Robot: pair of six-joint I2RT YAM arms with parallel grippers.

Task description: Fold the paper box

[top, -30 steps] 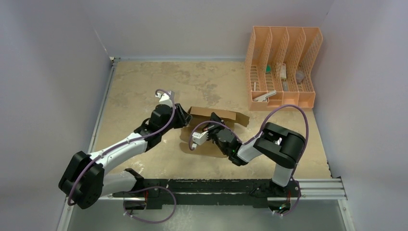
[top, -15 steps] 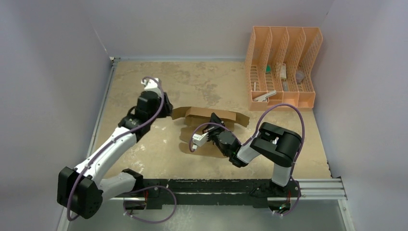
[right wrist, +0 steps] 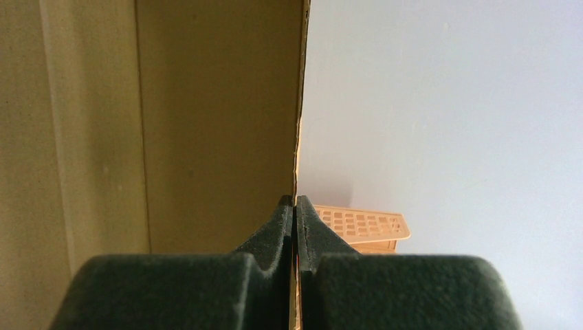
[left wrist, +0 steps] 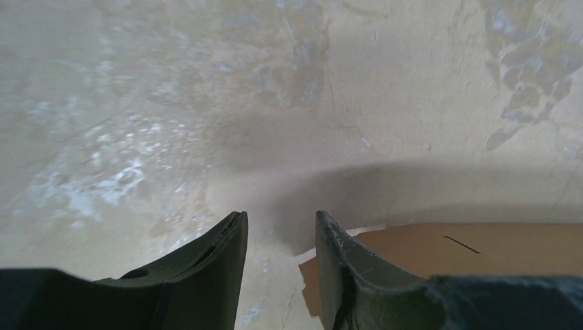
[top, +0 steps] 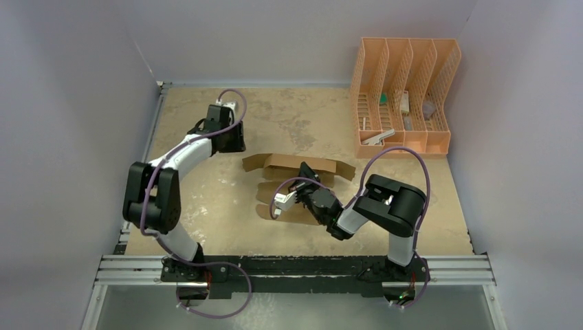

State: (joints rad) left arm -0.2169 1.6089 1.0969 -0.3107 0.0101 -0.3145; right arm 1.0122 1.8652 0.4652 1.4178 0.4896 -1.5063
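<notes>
The paper box [top: 292, 166] is a flat brown die-cut cardboard sheet with flaps, lying mid-table, partly raised. My right gripper [top: 308, 173] is shut on one of its panels; in the right wrist view the pads [right wrist: 295, 210] pinch the edge of the cardboard panel [right wrist: 220, 117]. My left gripper [top: 234, 146] is open and empty, off the sheet's left end. In the left wrist view the open fingers [left wrist: 278, 227] hover over bare table, with a corner of the cardboard [left wrist: 454, 247] just right of them.
An orange plastic file rack [top: 404, 96] with small items stands at the back right. Grey walls close in the table on the left, back and right. The arms' mounting rail [top: 295, 267] runs along the near edge.
My left arm has let go of the sheet's left end and swung back and left, away from it. The left flap has dropped flatter. The right gripper keeps its hold.
</notes>
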